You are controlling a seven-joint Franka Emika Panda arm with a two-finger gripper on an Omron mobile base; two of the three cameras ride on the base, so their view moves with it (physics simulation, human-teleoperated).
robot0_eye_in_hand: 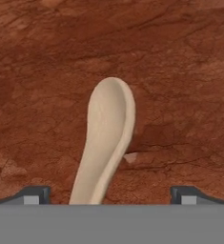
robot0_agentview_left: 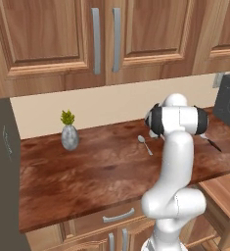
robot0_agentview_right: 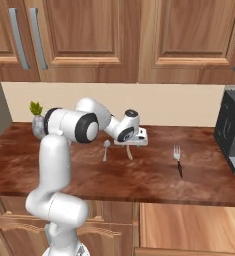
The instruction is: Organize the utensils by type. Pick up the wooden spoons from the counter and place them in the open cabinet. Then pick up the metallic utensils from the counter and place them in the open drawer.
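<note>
On the counter [robot0_eye_in_hand: 180,71], the beige wooden spoon [robot0_eye_in_hand: 106,138] lies between wide-spread jaws.

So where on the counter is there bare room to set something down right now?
The widest bare patch of counter lies between the plant vase and the metal spoon, running to the front edge. A smaller gap sits between the beige wooden spoon and the fork. It is crowded around the open fingers over the beige spoon.
</note>
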